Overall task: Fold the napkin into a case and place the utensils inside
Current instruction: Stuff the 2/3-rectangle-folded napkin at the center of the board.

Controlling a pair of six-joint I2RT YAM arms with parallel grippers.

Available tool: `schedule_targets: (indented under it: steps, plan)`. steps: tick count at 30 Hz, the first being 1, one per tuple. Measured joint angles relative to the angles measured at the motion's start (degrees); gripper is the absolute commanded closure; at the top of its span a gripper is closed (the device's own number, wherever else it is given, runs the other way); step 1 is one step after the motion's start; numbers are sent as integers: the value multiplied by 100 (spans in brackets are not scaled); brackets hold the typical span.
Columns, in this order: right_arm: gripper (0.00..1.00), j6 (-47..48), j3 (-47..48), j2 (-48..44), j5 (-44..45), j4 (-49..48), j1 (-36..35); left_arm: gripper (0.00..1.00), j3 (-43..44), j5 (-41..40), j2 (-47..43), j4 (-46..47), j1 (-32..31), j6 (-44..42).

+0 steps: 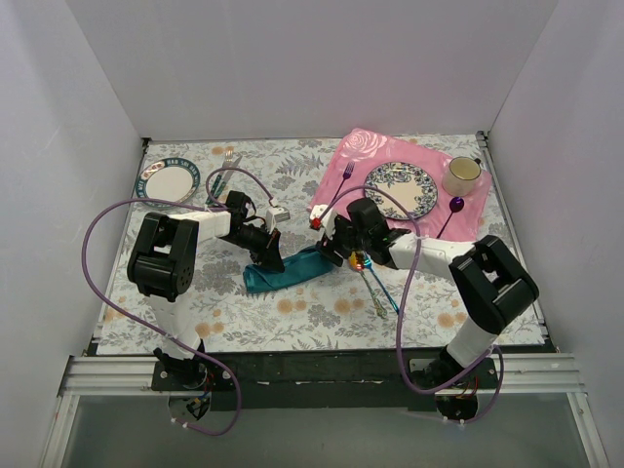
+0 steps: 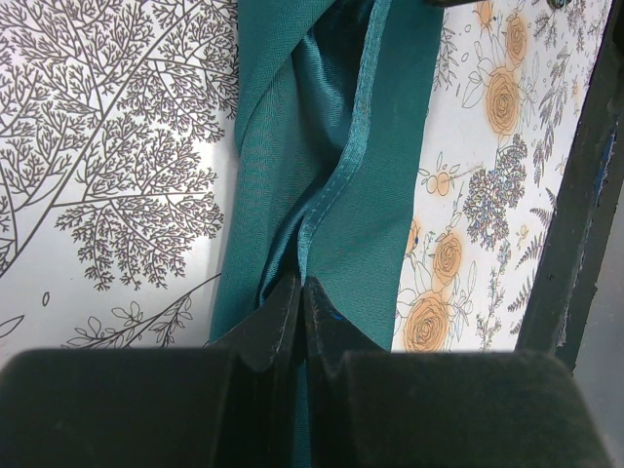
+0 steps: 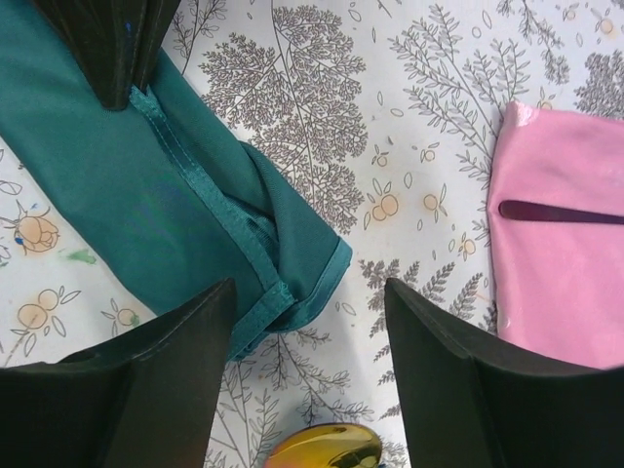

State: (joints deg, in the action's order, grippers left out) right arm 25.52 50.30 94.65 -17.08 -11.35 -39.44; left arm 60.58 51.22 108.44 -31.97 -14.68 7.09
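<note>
The teal napkin (image 1: 292,269) lies folded into a narrow, rumpled strip at mid-table. My left gripper (image 1: 272,256) is shut on a hem of it (image 2: 302,285), near its left end; the cloth (image 2: 331,146) runs away from the fingers. My right gripper (image 1: 336,248) is open just above the strip's right end (image 3: 127,185), with the cloth's corner between its fingertips (image 3: 219,297). It holds nothing. The two iridescent utensils (image 1: 375,285) lie on the table right of the napkin. The gold spoon bowl (image 3: 327,448) sits just below my right gripper (image 3: 307,292).
A pink placemat (image 1: 361,151) at the back right carries a patterned plate (image 1: 405,188), a cup (image 1: 462,175), a purple fork (image 1: 343,180) and a purple spoon (image 1: 453,210). A teal-rimmed plate (image 1: 168,181) and green-handled cutlery (image 1: 222,171) sit at the back left.
</note>
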Motion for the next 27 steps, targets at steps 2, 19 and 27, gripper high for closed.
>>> schedule_targets:
  steps: [2,19,27]
  plan:
    - [39,111,9,46,20,-81,-31,100,0,2,0,0,0,-2]
    - [60,940,-142,376,562,-680,-448,100,0,2,0,-9,0,-26]
    - [89,1180,-468,446,645,-855,-544,100,2,2,2,-13,0,-37]
